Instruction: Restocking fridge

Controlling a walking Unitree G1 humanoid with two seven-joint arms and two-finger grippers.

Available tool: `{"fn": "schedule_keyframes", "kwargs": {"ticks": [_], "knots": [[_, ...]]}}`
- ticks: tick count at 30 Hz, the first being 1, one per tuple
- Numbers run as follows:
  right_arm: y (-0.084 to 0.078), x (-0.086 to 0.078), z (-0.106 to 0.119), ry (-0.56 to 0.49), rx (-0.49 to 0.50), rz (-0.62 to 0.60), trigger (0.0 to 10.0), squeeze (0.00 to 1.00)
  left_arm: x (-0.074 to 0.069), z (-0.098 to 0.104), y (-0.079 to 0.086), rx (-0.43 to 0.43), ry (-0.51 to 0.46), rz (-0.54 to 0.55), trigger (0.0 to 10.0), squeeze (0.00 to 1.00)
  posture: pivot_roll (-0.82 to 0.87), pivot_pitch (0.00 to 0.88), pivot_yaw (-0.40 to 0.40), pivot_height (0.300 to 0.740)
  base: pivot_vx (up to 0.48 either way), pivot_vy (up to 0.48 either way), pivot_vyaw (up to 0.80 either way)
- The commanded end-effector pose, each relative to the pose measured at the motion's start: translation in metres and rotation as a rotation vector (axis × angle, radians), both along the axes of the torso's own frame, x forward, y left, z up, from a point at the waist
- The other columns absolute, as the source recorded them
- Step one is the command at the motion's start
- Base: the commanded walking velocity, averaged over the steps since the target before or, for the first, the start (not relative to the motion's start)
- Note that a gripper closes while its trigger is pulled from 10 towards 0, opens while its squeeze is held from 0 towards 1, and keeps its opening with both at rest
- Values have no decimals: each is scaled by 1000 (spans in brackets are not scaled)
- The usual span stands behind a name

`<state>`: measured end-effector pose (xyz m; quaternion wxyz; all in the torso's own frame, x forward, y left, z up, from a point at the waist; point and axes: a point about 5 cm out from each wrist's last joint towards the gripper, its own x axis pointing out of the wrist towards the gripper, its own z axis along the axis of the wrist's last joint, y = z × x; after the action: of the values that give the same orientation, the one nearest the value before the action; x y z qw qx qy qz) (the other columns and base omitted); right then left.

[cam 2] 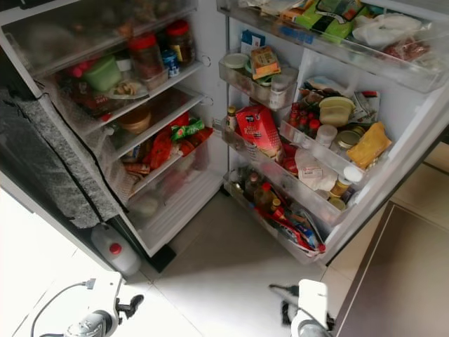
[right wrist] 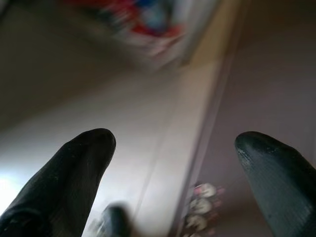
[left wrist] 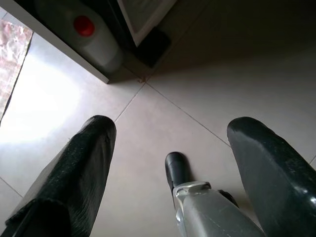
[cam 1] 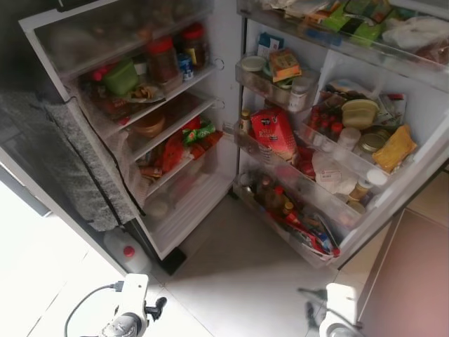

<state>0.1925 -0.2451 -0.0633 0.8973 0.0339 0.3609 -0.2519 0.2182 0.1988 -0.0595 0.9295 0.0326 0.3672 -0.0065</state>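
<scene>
Both arms hang low over the pale floor tiles (left wrist: 207, 84). Left gripper (left wrist: 170, 143) has its fingers spread wide, holding nothing; past its tips a white jug (left wrist: 81, 32) with a red cap stands beside the fridge (cam 1: 210, 210) base. Right gripper (right wrist: 173, 148) is likewise spread and empty, its view blurred. Ahead of both, the fridge stands tall, door (cam 1: 393, 189) swung wide, shelves packed.

Bright glare washes out the floor (cam 1: 42, 267) at lower left. The fridge (cam 1: 175, 105) inside looks dim. The right wrist view is blurry.
</scene>
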Motion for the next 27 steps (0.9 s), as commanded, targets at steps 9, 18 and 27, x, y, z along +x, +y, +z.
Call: {"fn": "schedule_keyframes", "kwargs": {"ticks": [9, 18, 27], "knots": [[-24, 2, 14, -83, -94, -166, 10000, 0, -6, -3, 6, 8, 25, 5, 10000, 0, -55, 71, 42, 740, 0, 0, 0], [-67, -17, 30, -100, -294, -418, 10000, 0, -6, -3, 4, 4, 21, 7, 10000, 0, -60, 67, 40, 740, 0, 0, 0], [-108, -22, 55, -171, -385, -527, 10000, 0, -6, -3, 5, 6, 21, 9, 10000, 0, -68, 63, 38, 740, 0, 0, 0]]}}
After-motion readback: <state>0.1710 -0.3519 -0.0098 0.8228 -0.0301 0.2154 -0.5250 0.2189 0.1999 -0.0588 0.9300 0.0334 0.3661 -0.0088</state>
